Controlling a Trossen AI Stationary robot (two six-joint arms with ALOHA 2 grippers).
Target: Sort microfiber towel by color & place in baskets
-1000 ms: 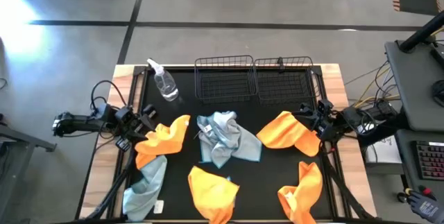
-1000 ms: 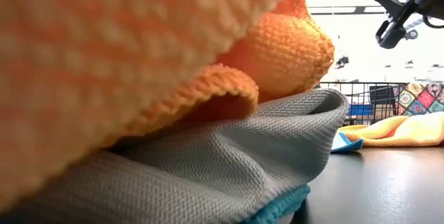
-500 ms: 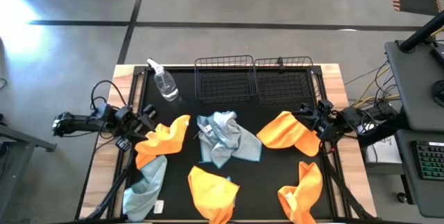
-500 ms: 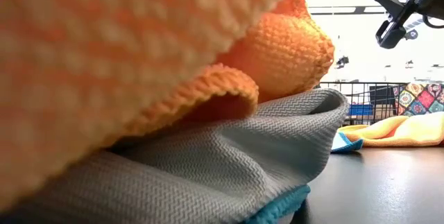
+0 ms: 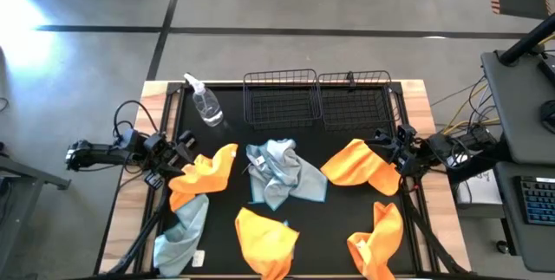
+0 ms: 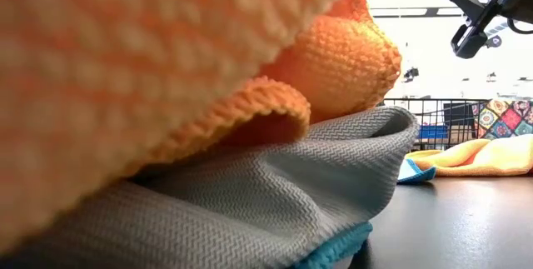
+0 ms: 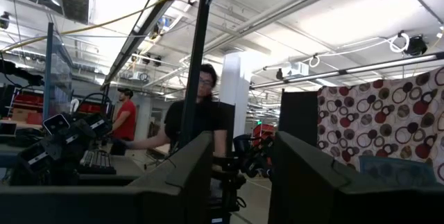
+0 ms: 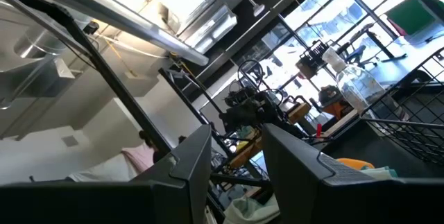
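Several microfiber towels lie crumpled on the black mat. Orange ones sit at the left [image 5: 205, 171], right [image 5: 359, 165], near middle [image 5: 264, 236] and near right [image 5: 381, 237]. One blue-grey towel [image 5: 282, 172] is in the middle, another [image 5: 182, 231] at the near left. Two empty black wire baskets [image 5: 280, 98] [image 5: 354, 98] stand side by side at the far edge. My left gripper [image 5: 186, 150] [image 7: 241, 148] hovers open at the left edge beside the left orange towel. My right gripper [image 5: 387, 146] [image 8: 237, 137] hovers open at the right edge, raised above the table [image 6: 471, 21].
A clear spray bottle [image 5: 205, 103] stands at the far left, beside the left basket. An orange towel over a blue-grey one [image 6: 250, 194] fills most of the low view. Bare mat [image 5: 334, 219] shows between the near towels. People show in the room beyond the table [image 7: 201, 116].
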